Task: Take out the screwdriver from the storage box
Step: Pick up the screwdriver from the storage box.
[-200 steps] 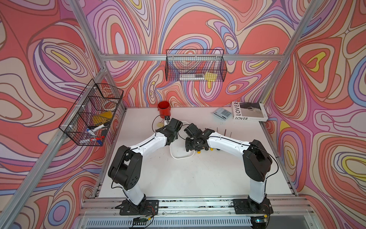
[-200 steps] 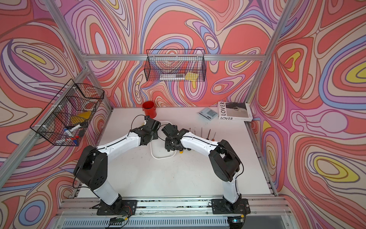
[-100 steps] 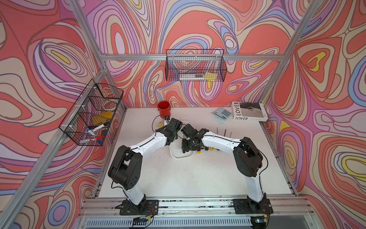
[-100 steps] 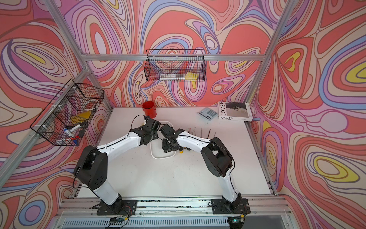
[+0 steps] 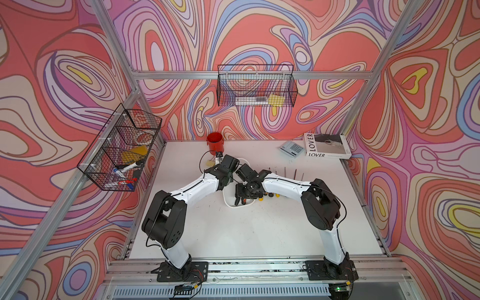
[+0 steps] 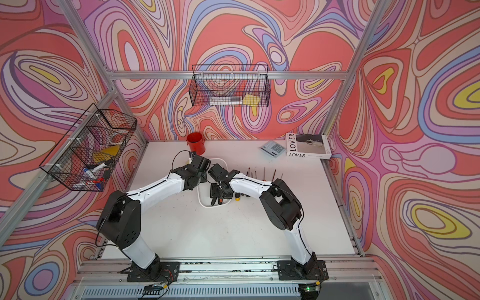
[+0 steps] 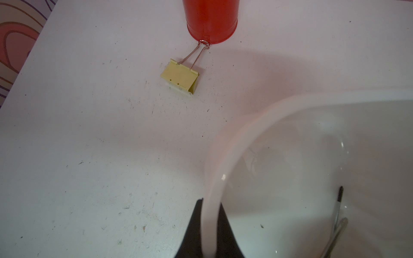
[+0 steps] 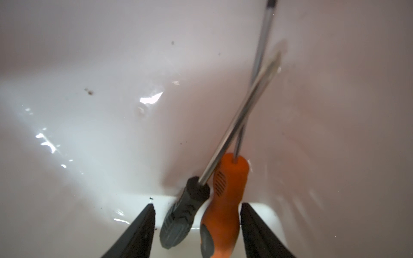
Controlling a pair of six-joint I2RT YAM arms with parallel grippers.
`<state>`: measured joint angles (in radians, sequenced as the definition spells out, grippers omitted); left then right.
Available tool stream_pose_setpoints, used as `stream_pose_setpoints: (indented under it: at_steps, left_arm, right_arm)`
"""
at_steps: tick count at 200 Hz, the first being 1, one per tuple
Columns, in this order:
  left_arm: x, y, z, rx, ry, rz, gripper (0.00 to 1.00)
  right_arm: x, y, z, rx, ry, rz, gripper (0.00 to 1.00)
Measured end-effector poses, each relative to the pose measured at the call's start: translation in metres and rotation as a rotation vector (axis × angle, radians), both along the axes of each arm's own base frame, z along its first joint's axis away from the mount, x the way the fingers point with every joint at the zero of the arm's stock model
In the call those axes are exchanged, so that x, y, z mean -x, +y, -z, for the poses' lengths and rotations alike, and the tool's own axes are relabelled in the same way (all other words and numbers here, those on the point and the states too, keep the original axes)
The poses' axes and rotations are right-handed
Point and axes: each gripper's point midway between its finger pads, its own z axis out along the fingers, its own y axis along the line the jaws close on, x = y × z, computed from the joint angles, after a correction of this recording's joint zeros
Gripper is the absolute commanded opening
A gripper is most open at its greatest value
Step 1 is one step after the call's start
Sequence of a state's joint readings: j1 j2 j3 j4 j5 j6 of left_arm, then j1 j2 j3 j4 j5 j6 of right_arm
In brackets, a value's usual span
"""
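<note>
Two screwdrivers (image 8: pixel 225 196) in storage box (image 8: pixel 89 67), right tool (image 8: pixel 197 205) straddling their handles

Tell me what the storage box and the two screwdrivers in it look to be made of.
Storage box: glossy white plastic, likely; slightly see-through rim, bright glints.
Orange screwdriver: matte plastic handle, grey rubbery-looking end, shiny metal shaft.
Black screwdriver: ribbed, rubbery-looking grip, bright metal shaft.

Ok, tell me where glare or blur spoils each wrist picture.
Right wrist view: bright glare patches on the floor of the box, and the black-handled screwdriver has a shaft that blurs toward its tip. Left wrist view: the box rim near the lens is soft; the binder clip is sharp.
</note>
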<state>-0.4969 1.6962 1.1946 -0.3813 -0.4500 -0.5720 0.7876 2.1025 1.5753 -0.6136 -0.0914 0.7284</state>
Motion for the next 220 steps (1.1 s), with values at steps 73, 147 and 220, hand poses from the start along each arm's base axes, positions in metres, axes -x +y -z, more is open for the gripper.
stream_pose_setpoints:
  at_steps: [73, 147, 220]
  left_arm:
    - [0.002, 0.001, 0.001, -0.005, 0.008, -0.002, 0.0]
    - [0.002, 0.004, 0.002, -0.012, 0.012, -0.007, 0.0]
    - [0.002, 0.003, 0.002, -0.005, 0.012, -0.005, 0.0]
  right_arm:
    - [-0.002, -0.006, -0.002, -0.001, -0.024, 0.016, 0.51]
    - [-0.003, -0.013, 0.0, 0.016, -0.007, 0.038, 0.24]
    - [-0.002, -0.011, 0.006, 0.034, 0.014, 0.019, 0.37]
